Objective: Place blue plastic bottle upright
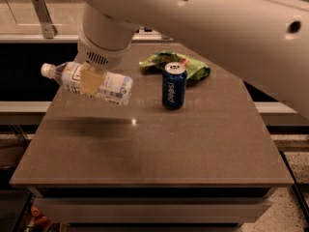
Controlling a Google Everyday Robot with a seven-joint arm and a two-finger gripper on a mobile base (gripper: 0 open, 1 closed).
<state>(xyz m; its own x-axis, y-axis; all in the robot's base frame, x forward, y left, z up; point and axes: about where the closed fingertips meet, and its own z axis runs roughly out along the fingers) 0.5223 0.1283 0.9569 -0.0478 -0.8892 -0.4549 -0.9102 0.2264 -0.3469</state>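
Bottle [114, 87]: left of can [174, 86], held off the table [159, 149], near-horizontal, cap end slightly higher and pointing away from can; shadow beneath.
Gripper [91, 82]: left of can, above table; fingers clamped across bottle's mid-body, one tan pad [88, 79] showing in front.
Handling (judged): light, thin-walled, dents under squeeze; smooth, may rotate in grip. Mid-body hold suits tipping the base down.
Contents: bottle fill, cannot tell; can's not visible.
Bag [194, 69]: green, crumpled, just behind can.
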